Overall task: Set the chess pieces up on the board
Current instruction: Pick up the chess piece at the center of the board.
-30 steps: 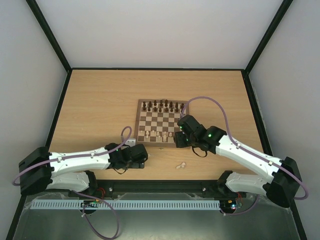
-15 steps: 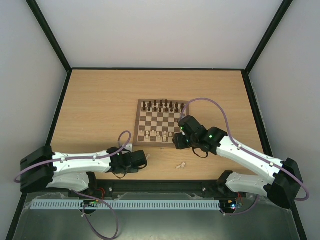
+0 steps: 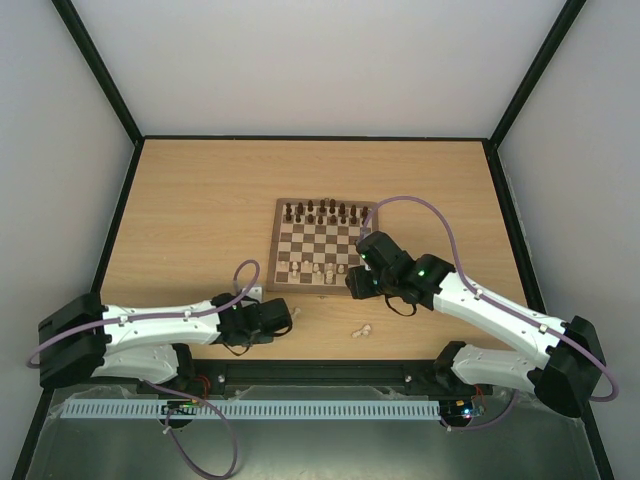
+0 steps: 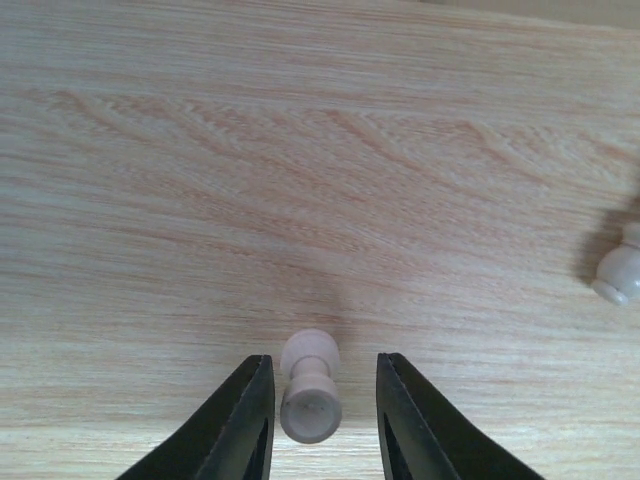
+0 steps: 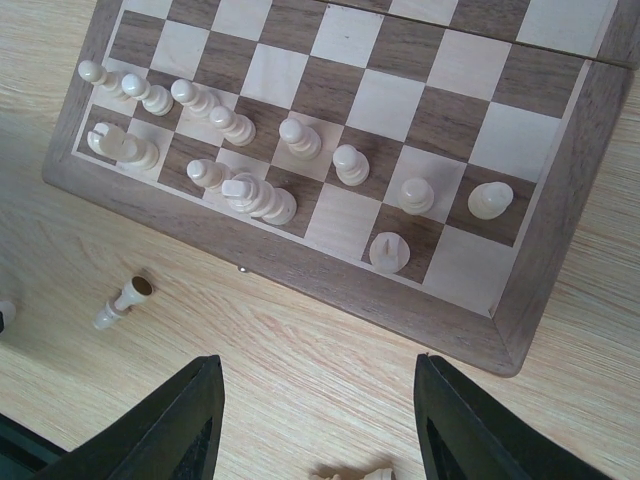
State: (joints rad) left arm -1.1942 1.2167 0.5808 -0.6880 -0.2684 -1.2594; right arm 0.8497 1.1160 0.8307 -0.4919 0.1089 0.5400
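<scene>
The left hand [image 4: 322, 372] is narrowing from wide around a pale chess piece [image 4: 309, 388] lying on the table [image 4: 300, 150], not yet gripping; pickup is beginning. The right hand [image 5: 318, 370] is hanging open and empty beside the board [image 5: 350, 280].

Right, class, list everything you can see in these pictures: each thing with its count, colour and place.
table: one, light wood, under everything
board: one, brown and tan checks, mid-table
cream pieces: about twelve, cream, standing on the board's two near rows
dark pieces: too small to count, dark brown, on the board's far rows
loose pieces: at least three, cream, lying on the table near the board; one is between the left jaws
cables: two, purple, one looping off each arm
arms: two, white and black, left and right
jaws: two pairs, black; the left pair sits either side of a loose piece with gaps showing, the right pair is open by the board's near edge
</scene>
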